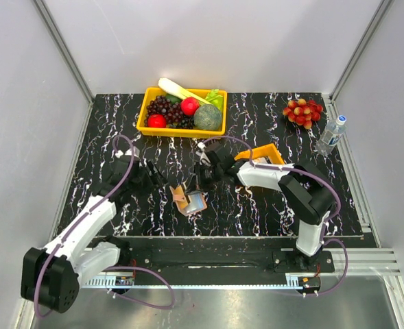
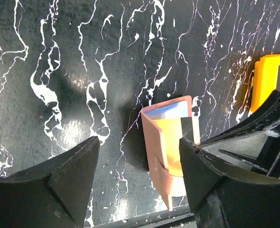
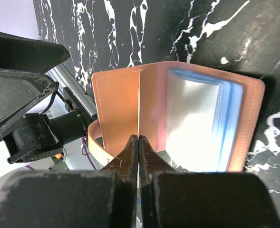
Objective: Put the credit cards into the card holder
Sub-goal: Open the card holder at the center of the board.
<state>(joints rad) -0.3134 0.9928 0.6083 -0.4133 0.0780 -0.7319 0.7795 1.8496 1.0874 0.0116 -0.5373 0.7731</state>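
left tool (image 2: 139, 142) is being held released near holder (image 2: 161, 147) | card (image 2: 188, 129) is being pinched by clenched right tool (image 3: 139, 142) at holder

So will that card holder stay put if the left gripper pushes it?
Maybe not: the card holder appears open, with one cover flat on the table and the other raised. Probably floppy too; its thin cover and clear sleeves should flex under the left gripper. It looks light, so it may slide.
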